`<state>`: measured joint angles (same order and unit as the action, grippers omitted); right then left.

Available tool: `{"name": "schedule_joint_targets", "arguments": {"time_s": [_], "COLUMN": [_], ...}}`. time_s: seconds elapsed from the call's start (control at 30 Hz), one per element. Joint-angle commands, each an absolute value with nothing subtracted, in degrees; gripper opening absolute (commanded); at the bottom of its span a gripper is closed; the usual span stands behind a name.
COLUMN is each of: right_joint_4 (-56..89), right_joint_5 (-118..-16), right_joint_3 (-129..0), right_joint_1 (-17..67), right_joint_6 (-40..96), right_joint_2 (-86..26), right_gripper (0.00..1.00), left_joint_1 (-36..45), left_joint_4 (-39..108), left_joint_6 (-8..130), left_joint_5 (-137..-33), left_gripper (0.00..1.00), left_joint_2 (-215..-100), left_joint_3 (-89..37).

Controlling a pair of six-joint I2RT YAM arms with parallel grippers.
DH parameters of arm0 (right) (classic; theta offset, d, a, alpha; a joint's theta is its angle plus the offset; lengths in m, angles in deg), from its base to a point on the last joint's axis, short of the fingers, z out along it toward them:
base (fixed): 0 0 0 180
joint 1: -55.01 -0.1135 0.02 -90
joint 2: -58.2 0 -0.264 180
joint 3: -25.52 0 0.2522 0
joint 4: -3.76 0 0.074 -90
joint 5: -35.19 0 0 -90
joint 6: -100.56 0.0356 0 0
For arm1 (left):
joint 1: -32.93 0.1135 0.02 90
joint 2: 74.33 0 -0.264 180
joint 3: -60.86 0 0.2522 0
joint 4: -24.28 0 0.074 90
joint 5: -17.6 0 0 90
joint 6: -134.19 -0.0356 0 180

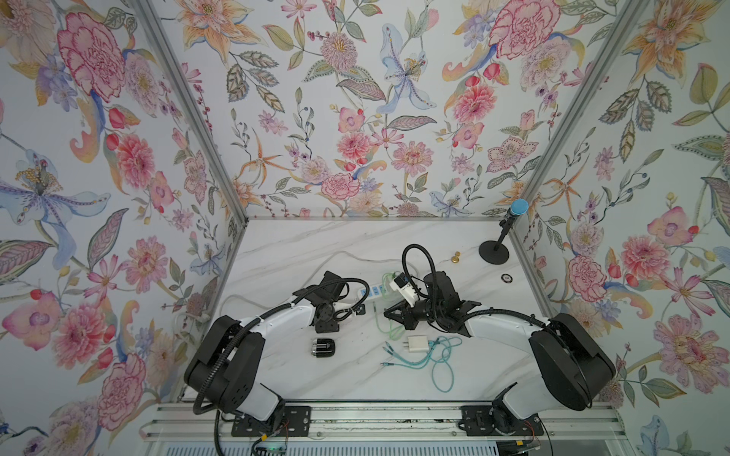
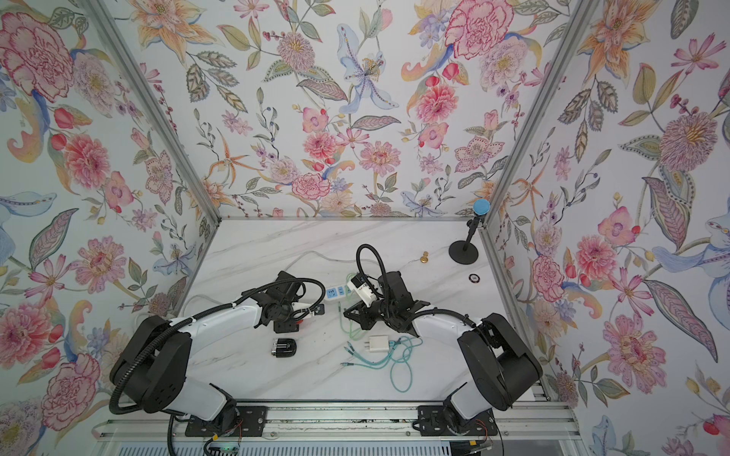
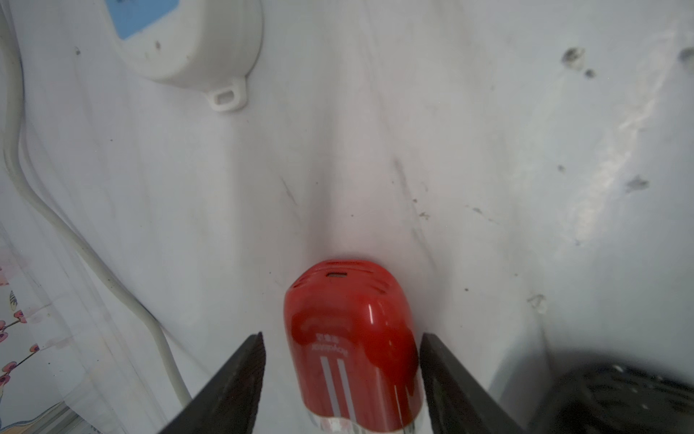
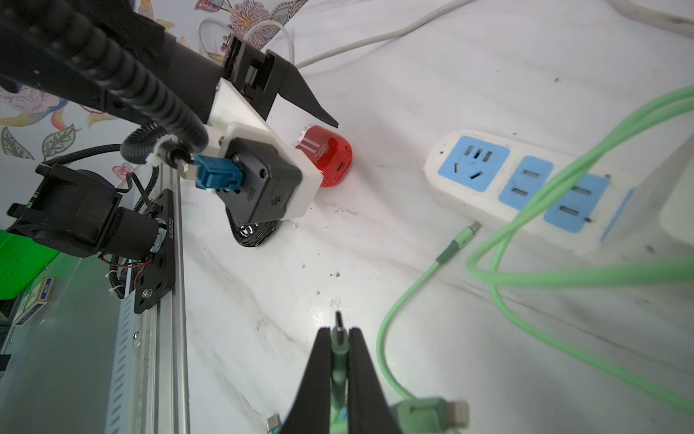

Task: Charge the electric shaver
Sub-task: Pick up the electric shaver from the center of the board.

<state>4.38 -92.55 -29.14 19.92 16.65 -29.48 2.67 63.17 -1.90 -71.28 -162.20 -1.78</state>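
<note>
Red shaver [image 3: 351, 338] lies on the white marble table [image 1: 316, 252], left of centre, near the rounded end of the power strip [image 3: 187, 37] but not touching it. Its charge port [image 3: 336, 275] is on the end facing the wrist cam. L gripper [image 3: 341, 334] straddles it w/ jaws apart: one finger [image 3: 240, 375] shows a clear gap to the shell, the other finger sits right at the shell's edge, so no clamp on it.

R gripper [image 4: 340, 330] is closed tight on the plug [image 4: 339, 338] of the green cable [image 4: 413, 293], metal tip poking out past the fingertips. It hangs well above the table, well apart from the shaver. A second green connector [image 4: 465, 235] lies just beside the strip. In both top views the strip sits btw the two wrists.

Nearer the front: black case [image 1: 322, 347], white charger block [image 1: 416, 342], teal cable [image 1: 442, 363] looped beside the block.
</note>
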Motion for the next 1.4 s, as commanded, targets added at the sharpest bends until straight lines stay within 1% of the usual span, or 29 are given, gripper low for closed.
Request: {"name": "schedule_joint_targets", "arguments": {"time_s": [0.0, 0.1, 0.27, 0.43, 0.57, 0.83, 1.03, 1.23, 1.37], "right_joint_4": [3.7, 3.7, 3.8, 4.5, 4.8, 5.9, 6.4, 6.3, 6.6], "right_joint_5": [-93.9, -94.4, -95.4, -96.4, -96.6, -96.9, -97.0, -96.8, -96.8], "right_joint_3": [-30.3, -30.2, -30.7, -31.9, -32.4, -32.2, -32.3, -32.3, -32.4], "right_joint_1": [20.7, 21.4, 21.9, 21.9, 21.9, 21.8, 21.9, 22.0, 22.0], "right_joint_6": [17.1, 17.1, 17.3, 17.4, 17.7, 17.9, 17.8, 18.3, 18.4], "right_joint_2": [-30.0, -30.4, -31.0, -32.2, -32.8, -32.8, -33.1, -32.8, -32.4], "right_gripper": [0.0, 0.0, 0.0, 0.0, 0.0, 0.0, 0.02, 0.02, 0.01], "left_joint_1": [3.1, 3.4, 5.1, 7.2, 7.5, 7.8, 8.3, 10.6, 11.0], "left_joint_4": [65.9, 67.2, 65.5, 67.3, 67.5, 71.3, 70.6, 68.6, 68.1], "left_joint_6": [-2.3, -1.3, 3.5, 8.0, 10.3, 17.3, 21.9, 25.2, 24.7], "left_joint_5": [-74.2, -74.7, -74.9, -76.6, -76.0, -78.9, -79.2, -81.8, -81.5], "left_gripper": [0.67, 0.66, 0.67, 0.68, 0.69, 0.69, 0.69, 0.72, 0.73], "left_joint_2": [-163.4, -165.5, -164.7, -164.3, -164.3, -164.9, -165.2, -167.6, -169.0], "left_joint_3": [-4.5, -5.8, -5.9, -10.0, -9.4, -10.8, -10.0, -9.5, -9.7]}}
